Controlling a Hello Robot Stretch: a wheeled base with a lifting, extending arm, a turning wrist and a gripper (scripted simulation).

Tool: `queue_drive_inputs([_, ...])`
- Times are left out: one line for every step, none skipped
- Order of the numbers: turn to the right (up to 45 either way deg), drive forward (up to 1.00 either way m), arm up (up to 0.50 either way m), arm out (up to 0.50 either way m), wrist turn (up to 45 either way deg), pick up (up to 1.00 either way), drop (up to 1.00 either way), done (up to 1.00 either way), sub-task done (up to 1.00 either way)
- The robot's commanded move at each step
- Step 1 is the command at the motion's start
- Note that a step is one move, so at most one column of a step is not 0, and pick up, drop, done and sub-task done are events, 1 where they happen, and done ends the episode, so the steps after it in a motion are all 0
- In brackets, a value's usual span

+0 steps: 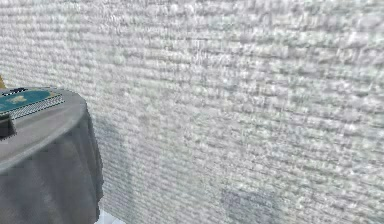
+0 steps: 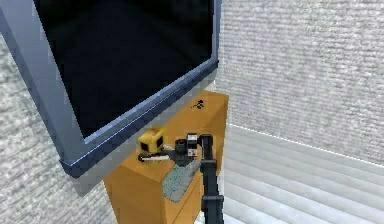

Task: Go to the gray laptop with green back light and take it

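My arm rises from the arm side view's bottom edge over a wooden stand. The gripper is at its far end, above the stand's top. A small yellow thing stands right by the fingers, and a flat gray thing lies on the stand beside the arm. I cannot tell whether the gripper holds anything. In the forward view, a flat thing with a teal-green top lies on a round table draped in gray cloth at the left.
A large dark screen with a gray-blue frame stands on the wooden stand, close behind the gripper. A small dark thing sits at the stand's far end. White textured walls run close ahead; pale floor lies right of the stand.
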Motion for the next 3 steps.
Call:
queue_drive_inputs([0.0, 0.00, 0.00, 0.00, 30.0, 0.00, 0.00, 0.00, 0.00])
queue_drive_inputs([0.0, 0.00, -0.40, 0.00, 0.0, 0.00, 0.00, 0.00, 0.00])
queue_drive_inputs([0.0, 0.00, 0.00, 0.00, 0.0, 1.00, 0.00, 0.00, 0.00])
